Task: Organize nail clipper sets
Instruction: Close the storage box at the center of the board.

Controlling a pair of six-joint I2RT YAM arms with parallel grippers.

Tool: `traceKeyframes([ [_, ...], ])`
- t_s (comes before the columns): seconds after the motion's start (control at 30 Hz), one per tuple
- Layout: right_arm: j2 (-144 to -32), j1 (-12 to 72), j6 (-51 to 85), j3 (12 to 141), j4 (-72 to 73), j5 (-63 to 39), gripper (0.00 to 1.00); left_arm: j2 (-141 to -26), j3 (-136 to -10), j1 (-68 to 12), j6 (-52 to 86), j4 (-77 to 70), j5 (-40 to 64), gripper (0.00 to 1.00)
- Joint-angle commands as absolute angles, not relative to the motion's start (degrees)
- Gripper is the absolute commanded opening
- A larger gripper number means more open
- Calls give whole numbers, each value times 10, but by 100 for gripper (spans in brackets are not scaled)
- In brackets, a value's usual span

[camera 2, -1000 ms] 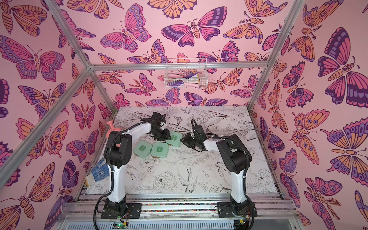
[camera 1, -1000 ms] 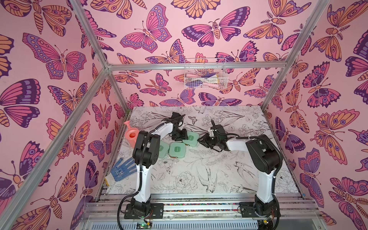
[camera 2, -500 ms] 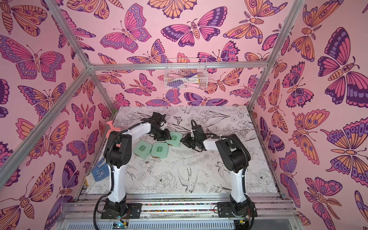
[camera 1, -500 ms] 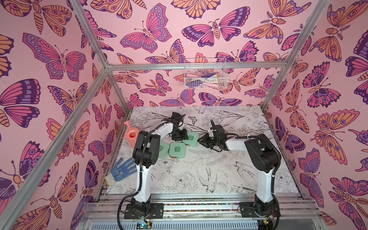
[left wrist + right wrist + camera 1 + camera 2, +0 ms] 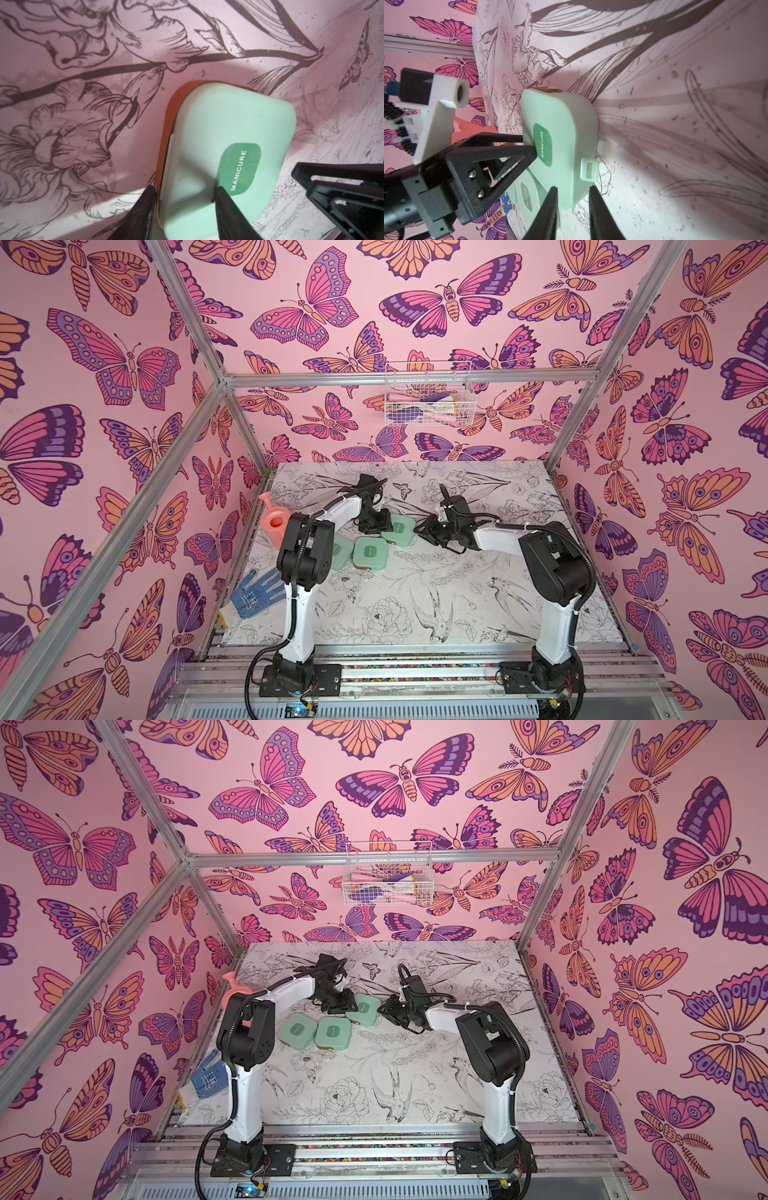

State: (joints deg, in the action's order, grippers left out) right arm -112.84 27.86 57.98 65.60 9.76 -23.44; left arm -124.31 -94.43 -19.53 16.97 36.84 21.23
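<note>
Three shut mint-green nail clipper cases lie left of the table's middle. In both top views the far case (image 5: 402,529) (image 5: 365,1009) sits between my two grippers, and the other two cases (image 5: 370,552) (image 5: 341,551) lie side by side nearer the front. My left gripper (image 5: 185,188) is part open on the far case (image 5: 228,124), with one finger on the lid by the dark green MANICURE label and the other against its orange-rimmed side. My right gripper (image 5: 572,188) is part open by that case's corner (image 5: 566,128) beside the clasp (image 5: 588,168). No loose metal tools show.
A pink watering can (image 5: 274,520) stands at the table's left edge behind my left arm. A blue dotted glove (image 5: 255,597) lies at the front left. A white wire basket (image 5: 428,404) with items hangs on the back wall.
</note>
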Motion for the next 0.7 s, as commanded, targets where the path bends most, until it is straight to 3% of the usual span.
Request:
traceKeyframes([
  [0.0,-1144,280,572,676,87,-230,29,-1259,-935,-195,164,375,208,49],
  [0.67,-1181,288,567,713,70,-225,28,-1259,-933,-195,164,373,210,49],
])
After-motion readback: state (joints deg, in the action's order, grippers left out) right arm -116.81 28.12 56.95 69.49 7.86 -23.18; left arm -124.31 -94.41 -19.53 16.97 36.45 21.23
